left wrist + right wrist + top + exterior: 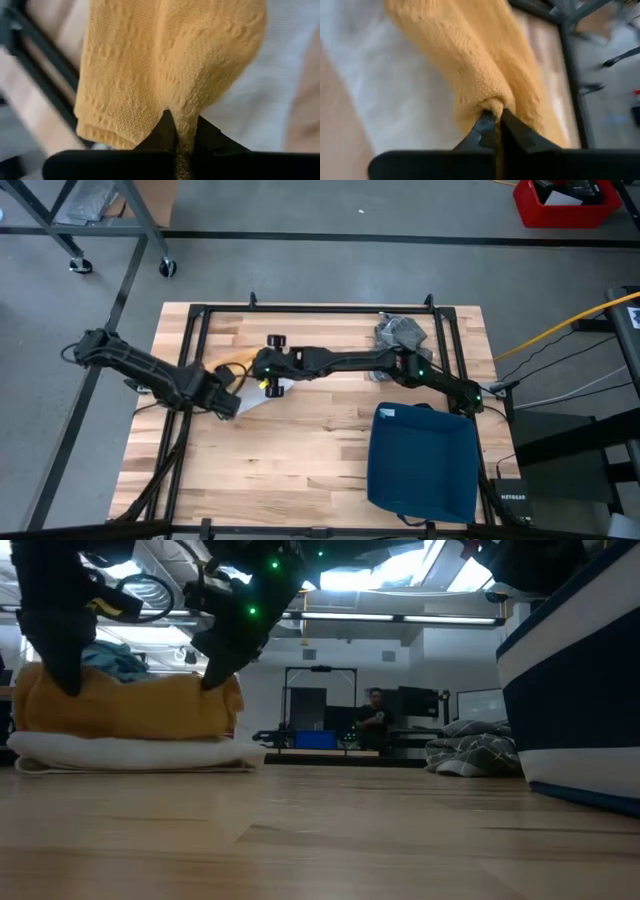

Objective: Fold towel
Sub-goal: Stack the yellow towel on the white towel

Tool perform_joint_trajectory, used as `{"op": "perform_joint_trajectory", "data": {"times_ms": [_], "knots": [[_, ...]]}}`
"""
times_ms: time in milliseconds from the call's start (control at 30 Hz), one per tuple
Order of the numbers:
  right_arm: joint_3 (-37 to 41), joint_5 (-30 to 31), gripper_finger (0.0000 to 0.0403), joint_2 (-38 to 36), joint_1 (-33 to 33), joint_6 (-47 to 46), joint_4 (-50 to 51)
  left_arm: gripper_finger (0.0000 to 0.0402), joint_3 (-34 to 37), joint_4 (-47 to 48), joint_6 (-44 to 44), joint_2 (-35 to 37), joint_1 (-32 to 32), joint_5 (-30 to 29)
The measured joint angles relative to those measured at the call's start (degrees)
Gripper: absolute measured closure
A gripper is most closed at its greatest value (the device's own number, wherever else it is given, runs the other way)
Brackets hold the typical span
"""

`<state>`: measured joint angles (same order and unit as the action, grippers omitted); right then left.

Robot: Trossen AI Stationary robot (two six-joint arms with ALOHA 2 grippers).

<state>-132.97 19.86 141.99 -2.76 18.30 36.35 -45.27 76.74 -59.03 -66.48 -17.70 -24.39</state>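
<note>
High view has my wooden table (pixel 300 450) in the middle of the frame, and the biggest thing on it is a dark blue bin (pixel 420 460) at the near right corner. Toward the far right corner lies a crumpled grey cloth (pixel 400 332). Left of the table's middle a white towel (pixel 130 752) lies flat on the wood, and the yellow towel (pixel 130 705) sits bunched on top of it.

Both my arms meet over that pile. My left pincer (pixel 181 142) is clenched on a pinch of the yellow towel at the end nearer the left edge; the weave puckers right between my dark fingers. My right pincer (pixel 496 131) reaches in across the table from the right side and is clamped tight on a fold at the other end of that yellow towel.

Low view shows a person (pixel 374 720) standing far off in the room beyond the far edge.
</note>
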Motion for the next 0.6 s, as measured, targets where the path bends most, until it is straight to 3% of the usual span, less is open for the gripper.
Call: {"op": "perform_joint_trajectory", "data": {"times_ms": [200,600], "knots": [[0.0,-1.5,0.0394,0.0,1.0,-0.4,6.7,0.0388,2.6,-8.9,-2.7,-0.1,-3.3,3.4],[0.0,-13.0,0.0381,0.0,2.8,-2.1,13.9,0.0354,8.0,-25.1,-2.1,-0.1,-6.3,14.3]]}}
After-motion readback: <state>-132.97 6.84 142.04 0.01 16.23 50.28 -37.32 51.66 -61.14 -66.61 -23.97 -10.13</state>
